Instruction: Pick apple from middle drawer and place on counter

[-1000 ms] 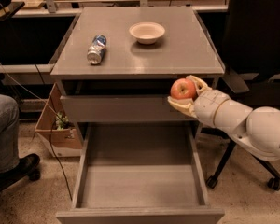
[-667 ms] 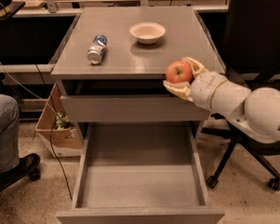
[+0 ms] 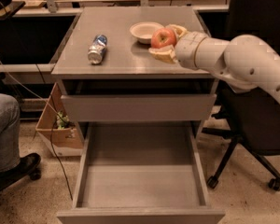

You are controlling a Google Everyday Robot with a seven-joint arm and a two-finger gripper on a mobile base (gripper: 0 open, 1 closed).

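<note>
My gripper is shut on the apple, a small red-orange fruit, and holds it just above the right part of the counter, beside the bowl. My white arm reaches in from the right. The middle drawer stands pulled fully out below, and its grey floor is bare.
A white bowl sits at the counter's back, right next to the apple. A crushed silver-blue can lies on the counter's left. The shallower top drawer is slightly open. A black office chair stands to the right, a person's leg to the left.
My gripper has carried the apple up and to the left, from in front of the top drawer's right end to above the counter beside the bowl.
</note>
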